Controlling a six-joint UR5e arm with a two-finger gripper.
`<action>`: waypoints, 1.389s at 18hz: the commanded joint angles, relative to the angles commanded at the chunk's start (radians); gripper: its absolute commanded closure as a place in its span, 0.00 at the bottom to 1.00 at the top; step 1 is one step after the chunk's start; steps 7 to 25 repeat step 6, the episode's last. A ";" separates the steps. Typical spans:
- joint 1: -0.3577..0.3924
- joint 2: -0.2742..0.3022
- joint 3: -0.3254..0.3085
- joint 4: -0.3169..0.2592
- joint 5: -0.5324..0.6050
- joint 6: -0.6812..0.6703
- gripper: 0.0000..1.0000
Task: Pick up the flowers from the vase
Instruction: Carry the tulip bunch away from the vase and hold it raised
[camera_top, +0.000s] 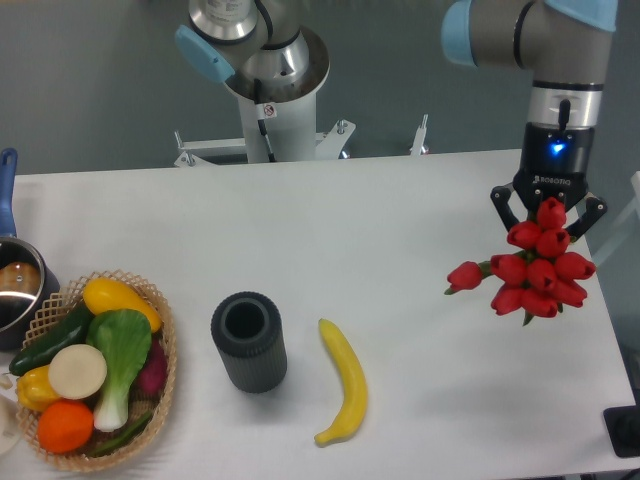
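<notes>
The flowers (535, 267), a bunch of red tulip buds with green stems, hang above the right side of the table. My gripper (548, 208) is shut on the bunch from above, its black fingers flanking the top buds. One bud sticks out to the left. The vase (248, 341), a dark grey ribbed cylinder, stands upright and empty at the table's front centre-left, far from the gripper.
A yellow banana (344, 382) lies right of the vase. A wicker basket (163, 372) of vegetables and fruit sits at the front left. A steel pot with a blue handle (12, 279) is at the left edge. The arm's base (272, 80) stands behind the table.
</notes>
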 joint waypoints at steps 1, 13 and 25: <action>-0.009 -0.005 0.002 -0.003 0.049 0.008 1.00; -0.106 -0.058 0.043 -0.090 0.304 0.018 1.00; -0.106 -0.058 0.043 -0.090 0.304 0.018 1.00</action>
